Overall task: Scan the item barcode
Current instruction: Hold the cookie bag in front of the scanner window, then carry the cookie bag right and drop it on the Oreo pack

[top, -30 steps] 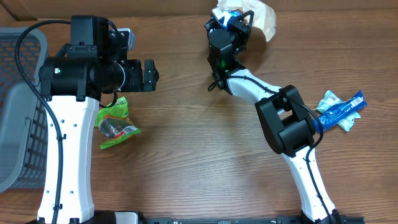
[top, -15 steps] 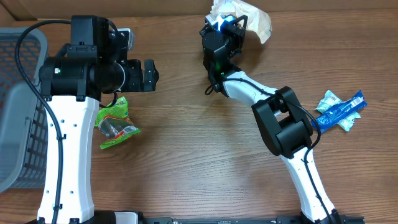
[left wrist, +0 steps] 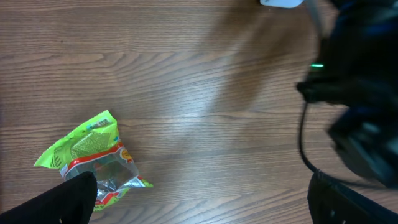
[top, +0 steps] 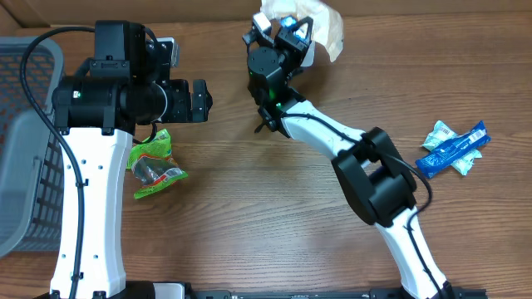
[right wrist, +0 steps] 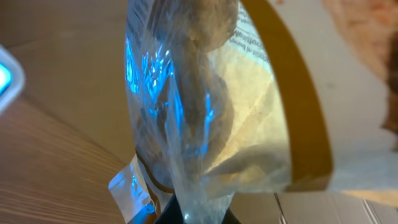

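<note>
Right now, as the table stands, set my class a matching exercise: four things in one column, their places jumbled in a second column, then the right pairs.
Things
1. green packet
2. blue wrappers
3. grey basket
4. cream bag

Places
A. at the left edge of the table
B. gripped in the right pincer, at the far edge
C. flat on the wood, left half
D. flat on the wood, right side

Pairs: 1-C, 2-D, 3-A, 4-B
</note>
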### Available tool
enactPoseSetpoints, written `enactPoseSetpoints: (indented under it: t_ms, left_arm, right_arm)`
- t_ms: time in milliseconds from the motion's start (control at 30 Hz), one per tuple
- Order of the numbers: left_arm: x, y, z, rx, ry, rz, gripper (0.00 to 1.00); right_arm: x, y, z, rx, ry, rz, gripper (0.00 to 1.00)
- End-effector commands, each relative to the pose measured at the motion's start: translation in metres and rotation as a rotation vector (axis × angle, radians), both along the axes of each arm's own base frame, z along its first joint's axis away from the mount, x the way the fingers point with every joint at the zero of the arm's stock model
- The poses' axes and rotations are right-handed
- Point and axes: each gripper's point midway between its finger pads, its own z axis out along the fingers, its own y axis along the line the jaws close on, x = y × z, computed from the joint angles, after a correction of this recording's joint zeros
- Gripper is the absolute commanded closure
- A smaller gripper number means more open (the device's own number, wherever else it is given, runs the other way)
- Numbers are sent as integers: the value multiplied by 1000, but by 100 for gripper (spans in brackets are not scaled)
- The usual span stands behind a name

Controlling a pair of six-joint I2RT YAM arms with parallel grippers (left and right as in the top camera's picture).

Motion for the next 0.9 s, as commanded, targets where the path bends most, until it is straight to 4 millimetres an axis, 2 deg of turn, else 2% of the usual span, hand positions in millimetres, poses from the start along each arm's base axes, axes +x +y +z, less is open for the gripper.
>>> enactPoseSetpoints:
  t_ms: [0, 100, 233, 367, 500, 567, 733, 867]
  left_arm:
    - [1, 0, -1, -4, 6, 10, 0]
    - [1, 0, -1, -4, 6, 10, 0]
    - [1, 0, -2, -4, 7, 10, 0]
    - [1, 0, -1, -4, 6, 10, 0]
    - [1, 0, -1, -4, 6, 10, 0]
    - [1, 0, -1, -4, 6, 10, 0]
    - [1, 0, -1, -4, 6, 10, 0]
    - [1, 0, -1, -4, 6, 10, 0]
  right_arm:
    - [-30, -13, 66, 121, -113, -78, 97]
    - [-35, 1, 62, 102, -83, -48, 96]
    - [-32, 8, 36, 146, -60, -16, 96]
    - [-37, 11, -8, 74, 110, 4, 96]
    - [-44, 38, -57, 138, 296, 170, 96]
    - [-49, 42, -64, 146, 325, 182, 96]
    - [-59, 45, -58, 189, 355, 213, 96]
    - [-90, 60, -70, 328, 560, 342, 96]
